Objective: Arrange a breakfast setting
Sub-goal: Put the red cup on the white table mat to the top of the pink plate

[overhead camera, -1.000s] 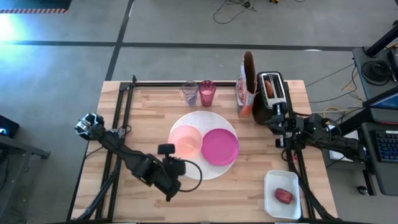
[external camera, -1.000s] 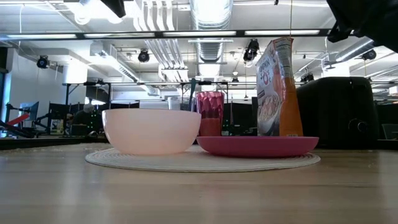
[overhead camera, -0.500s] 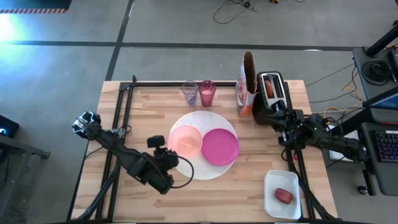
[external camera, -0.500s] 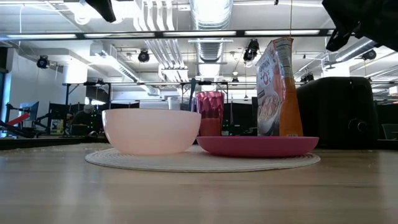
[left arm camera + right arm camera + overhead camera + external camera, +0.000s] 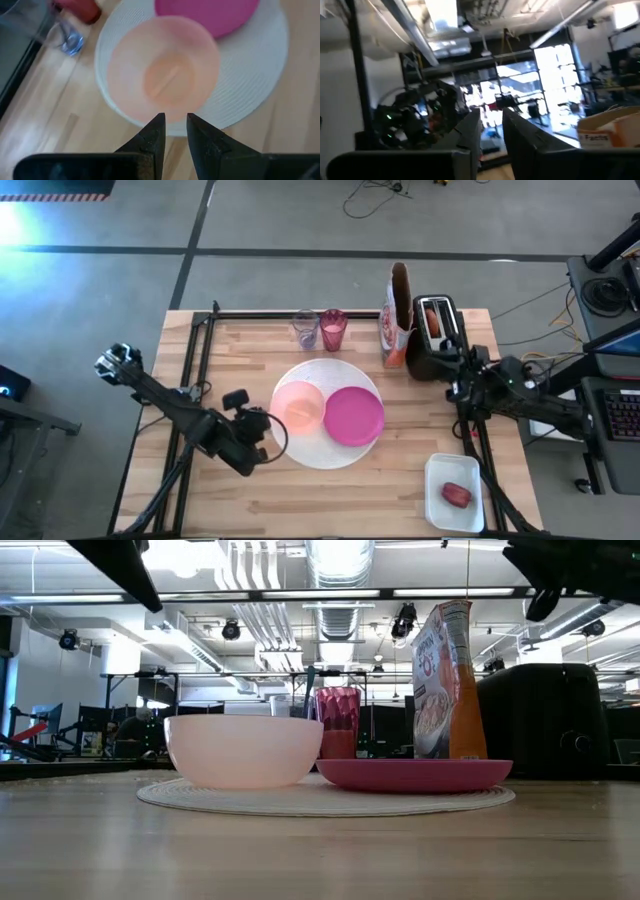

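High view: the pale pink bowl (image 5: 299,406) and magenta plate (image 5: 353,416) sit on the white placemat (image 5: 325,376); the left gripper (image 5: 262,423) hovers left of it, and the right gripper (image 5: 447,358) is beside the toaster (image 5: 435,330). Left wrist view: jaws slightly apart, empty, above the bowl's near rim. Right wrist view: jaws narrowly parted, empty; judged next, fetch the bun (image 5: 431,319) from the toaster.

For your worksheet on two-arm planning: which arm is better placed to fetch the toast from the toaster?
Probably the right. The right gripper hangs beside the black toaster, while the left gripper sits across the table by the pale pink bowl.
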